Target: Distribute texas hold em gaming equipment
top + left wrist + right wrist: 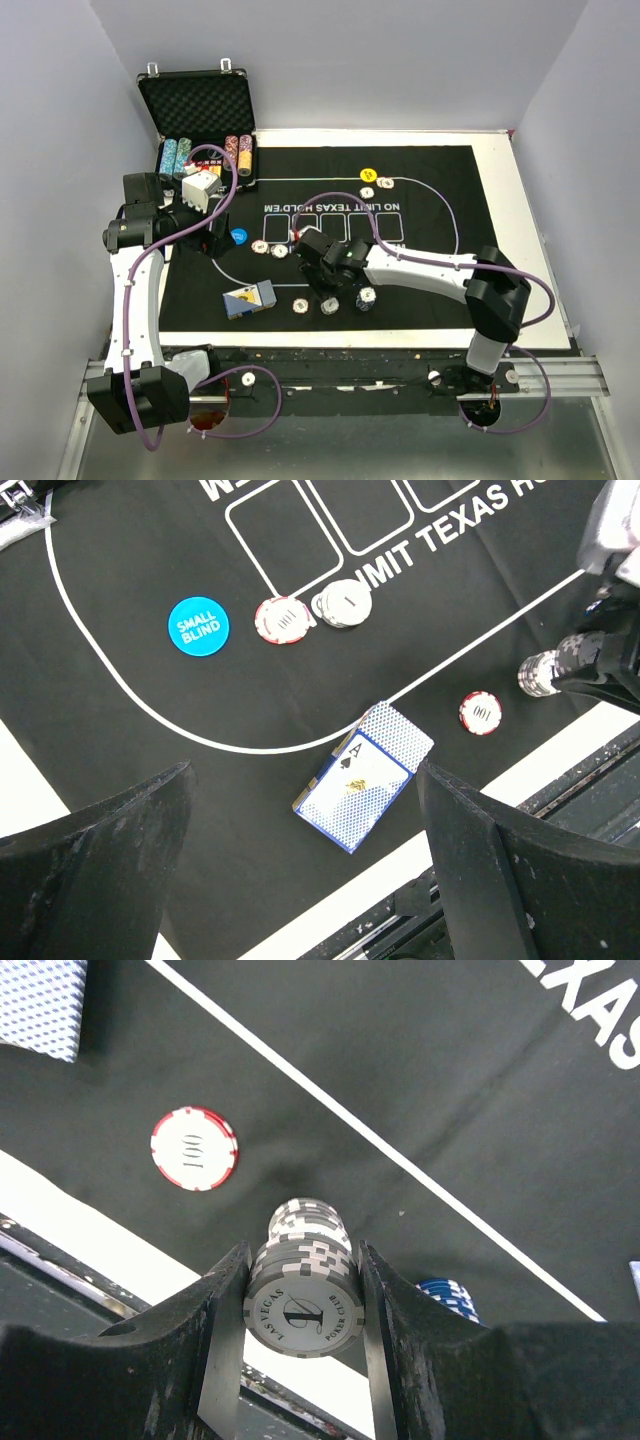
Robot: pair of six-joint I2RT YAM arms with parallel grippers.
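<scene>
My right hand (303,1268) is clamped on a grey-and-white chip stack (306,1305) near the front edge of the black mat (480,1110). The fingers (225,1305) press only on the rims of the nearest chips. The far end of the stack reaches past the fingertips, and I cannot tell whether it rests on the mat.

That is my main worry. Chips outside the pinch are held only by friction with their neighbours, so a tilt or a quick swing could shed them. They would roll toward the white strip of tabletop (60,1200) just beside the mat edge.

A red-and-white chip (194,1148) lies flat close to the left, and a blue chip stack (447,1298) sits right by the other finger. A low sideways move could knock either one.

My left hand (305,772) hangs wide open above the mat with nothing in it. The card pack (365,777) lies below it and the blue small-blind button (198,626) is farther off.
</scene>
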